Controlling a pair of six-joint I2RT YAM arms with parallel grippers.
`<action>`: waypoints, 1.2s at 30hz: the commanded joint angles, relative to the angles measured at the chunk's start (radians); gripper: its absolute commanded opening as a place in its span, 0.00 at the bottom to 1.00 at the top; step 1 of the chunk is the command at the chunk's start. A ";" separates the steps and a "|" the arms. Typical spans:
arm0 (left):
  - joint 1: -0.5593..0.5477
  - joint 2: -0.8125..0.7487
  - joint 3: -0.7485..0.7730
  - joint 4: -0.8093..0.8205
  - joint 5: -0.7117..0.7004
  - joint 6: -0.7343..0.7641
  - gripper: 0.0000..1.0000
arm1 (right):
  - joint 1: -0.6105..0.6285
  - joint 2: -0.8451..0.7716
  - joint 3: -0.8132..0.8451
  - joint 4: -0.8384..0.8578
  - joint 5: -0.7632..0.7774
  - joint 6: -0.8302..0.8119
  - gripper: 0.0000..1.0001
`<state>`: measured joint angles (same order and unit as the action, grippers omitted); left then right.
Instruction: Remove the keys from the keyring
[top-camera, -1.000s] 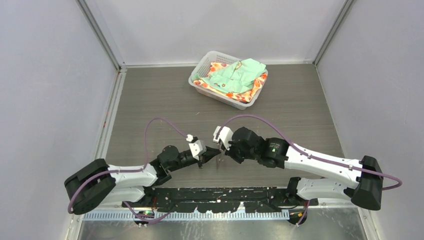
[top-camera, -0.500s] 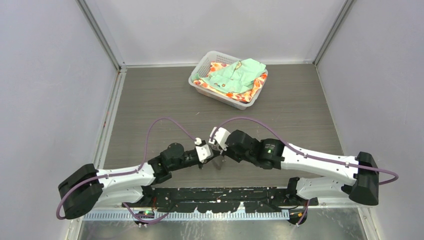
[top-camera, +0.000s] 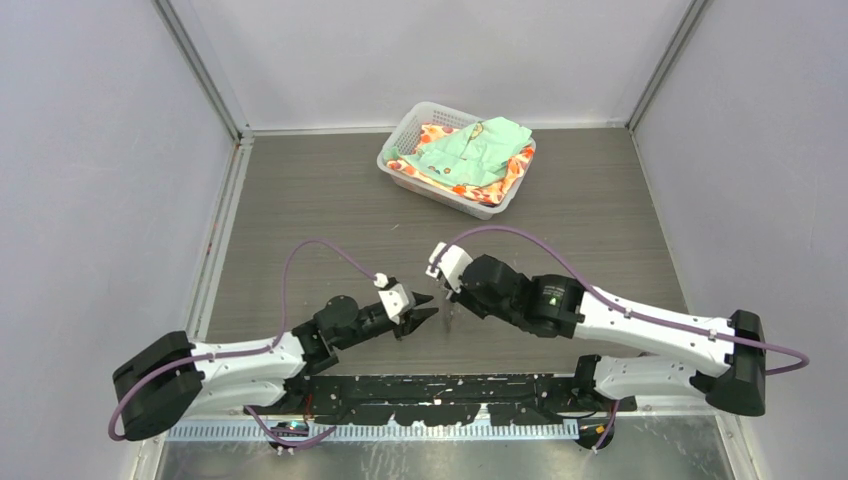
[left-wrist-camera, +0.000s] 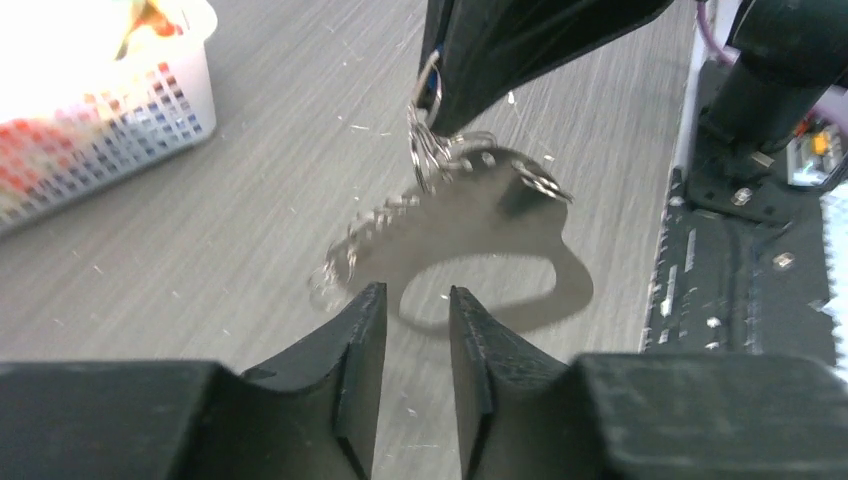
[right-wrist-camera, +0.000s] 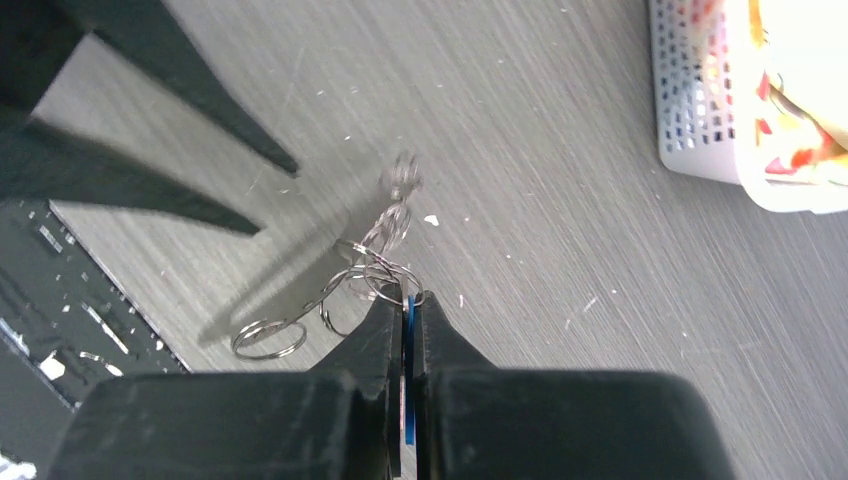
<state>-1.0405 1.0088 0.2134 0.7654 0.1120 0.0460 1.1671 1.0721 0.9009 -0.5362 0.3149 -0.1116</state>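
Observation:
My right gripper (right-wrist-camera: 408, 298) is shut on a key with a bright blue head (right-wrist-camera: 407, 400), pinched flat between its jaws. A chain of silvery split rings, the keyring (right-wrist-camera: 375, 262), hangs from the key well above the table, with one larger ring (right-wrist-camera: 268, 338) at its end. No whitish strap shows. In the top view the right gripper (top-camera: 451, 298) faces my left gripper (top-camera: 428, 307) a short way apart. In the left wrist view my left gripper (left-wrist-camera: 412, 305) is open and empty. The rings (left-wrist-camera: 432, 150) hang ahead of it, with a flat grey loop hanging from them.
A white mesh basket (top-camera: 398, 165) with green and orange cloth stands at the back of the grey table; it also shows in the left wrist view (left-wrist-camera: 120, 110) and the right wrist view (right-wrist-camera: 700, 130). Pale specks lie on the table. The black base rail (top-camera: 440, 385) runs along the near edge.
My right gripper has drawn back a little from the left gripper, which now stands open and apart from the rings. The right gripper still holds the blue key.

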 joint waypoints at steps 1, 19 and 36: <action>0.001 -0.099 -0.041 0.035 -0.077 -0.170 0.37 | -0.005 0.089 0.147 -0.075 0.139 0.098 0.01; -0.001 -0.226 -0.144 0.201 -0.211 -0.002 0.56 | -0.007 0.188 0.413 -0.132 0.121 0.281 0.01; 0.001 -0.035 -0.010 0.444 -0.168 0.194 0.47 | -0.007 0.083 0.501 -0.121 -0.014 0.332 0.01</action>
<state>-1.0405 0.9489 0.1341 1.0805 -0.1120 0.2024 1.1629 1.2156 1.3437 -0.6933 0.3290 0.1921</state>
